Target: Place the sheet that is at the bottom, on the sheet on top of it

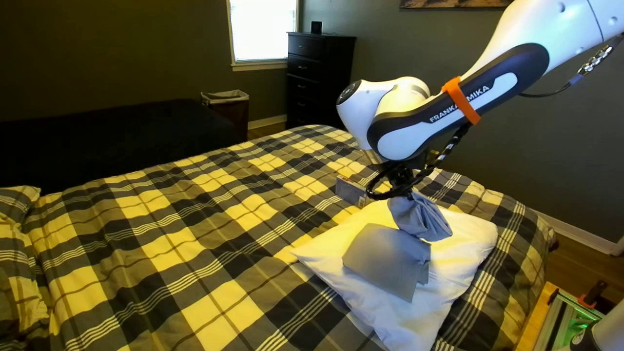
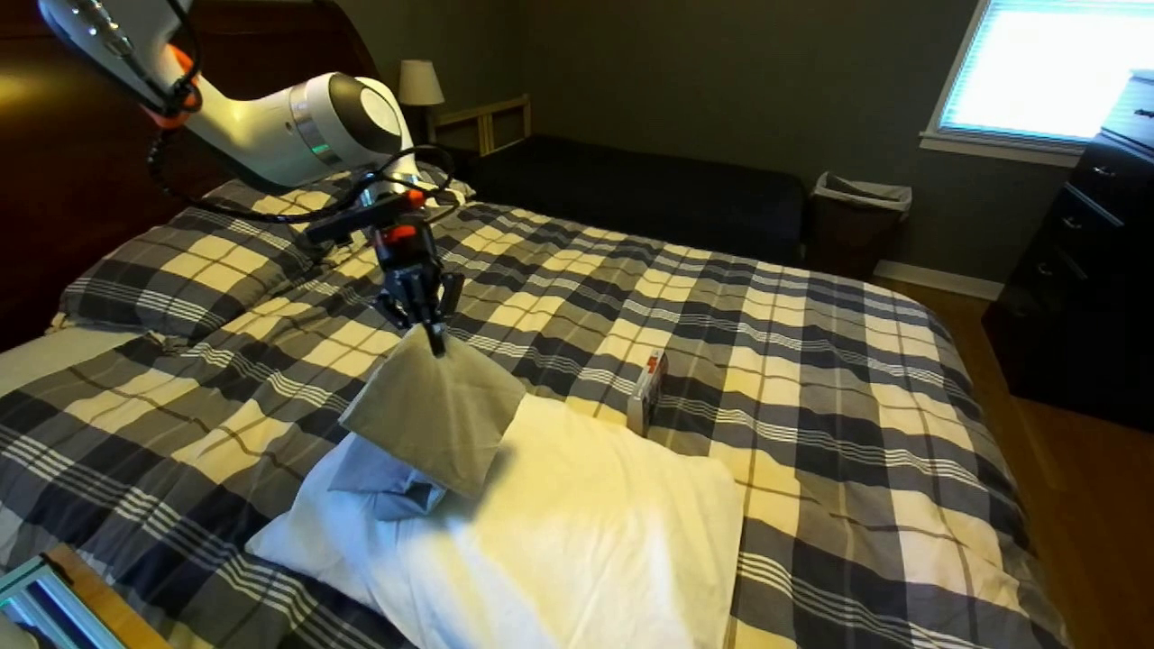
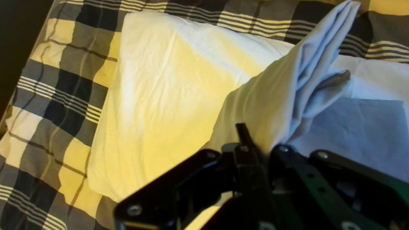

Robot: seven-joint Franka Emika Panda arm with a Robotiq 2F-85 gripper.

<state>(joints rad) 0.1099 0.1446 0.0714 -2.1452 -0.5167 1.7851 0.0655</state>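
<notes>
My gripper (image 2: 436, 339) is shut on a grey folded sheet (image 2: 442, 410) and holds it up by its upper part. The held sheet also hangs from my gripper in an exterior view (image 1: 420, 218). In the wrist view it runs up and right (image 3: 255, 111) from my fingertips (image 3: 260, 148). A grey-blue sheet (image 1: 382, 258) lies on the white pillow, beside and below the held one. It also shows in the wrist view (image 3: 361, 127) and is partly hidden behind the held sheet in an exterior view (image 2: 383, 491). I cannot tell whether the two sheets touch.
The white pillow (image 2: 613, 532) lies on a bed with a plaid cover (image 1: 195, 253). A small box (image 2: 646, 393) stands upright on the cover beside the pillow; it also shows in an exterior view (image 1: 351, 191). A wooden board with a metal frame (image 1: 560, 317) is at the bed's side.
</notes>
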